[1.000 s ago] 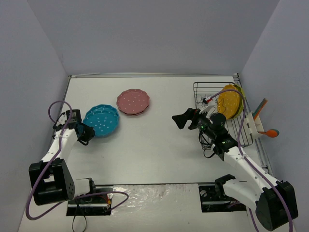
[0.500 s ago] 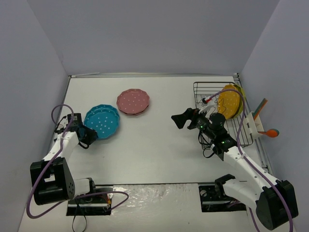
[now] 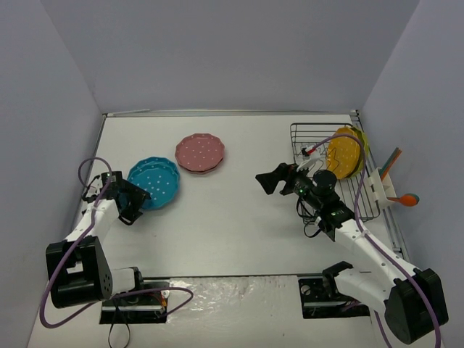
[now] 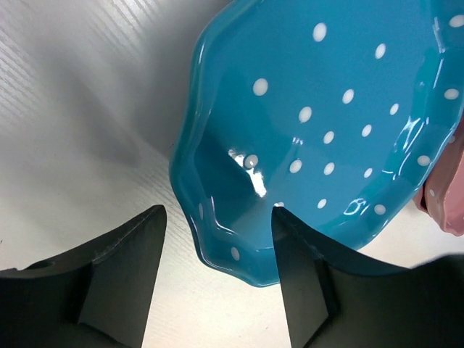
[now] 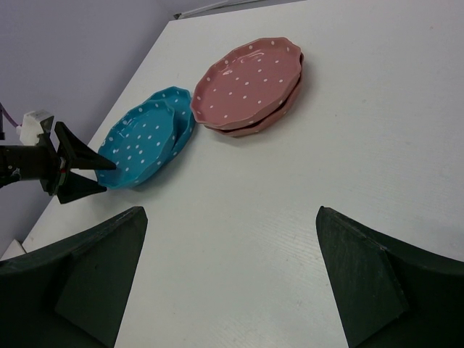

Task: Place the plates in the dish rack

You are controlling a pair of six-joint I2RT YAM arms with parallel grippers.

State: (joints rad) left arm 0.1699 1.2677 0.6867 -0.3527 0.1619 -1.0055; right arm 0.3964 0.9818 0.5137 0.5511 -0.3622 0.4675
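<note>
Left gripper gapes wide, straddling the blue plate's near rim, clamping nothing yet. Rack sits well off right, beside the open, empty right gripper.

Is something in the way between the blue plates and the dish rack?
Yes. The open right gripper hangs right between the blue plates and the dish rack. The pink plates lie off that line.

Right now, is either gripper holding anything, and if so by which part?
Nothing is held. The left gripper is open, its fingers straddling the blue plate's near rim without clamping it. The right gripper is open and empty above the table.
</note>
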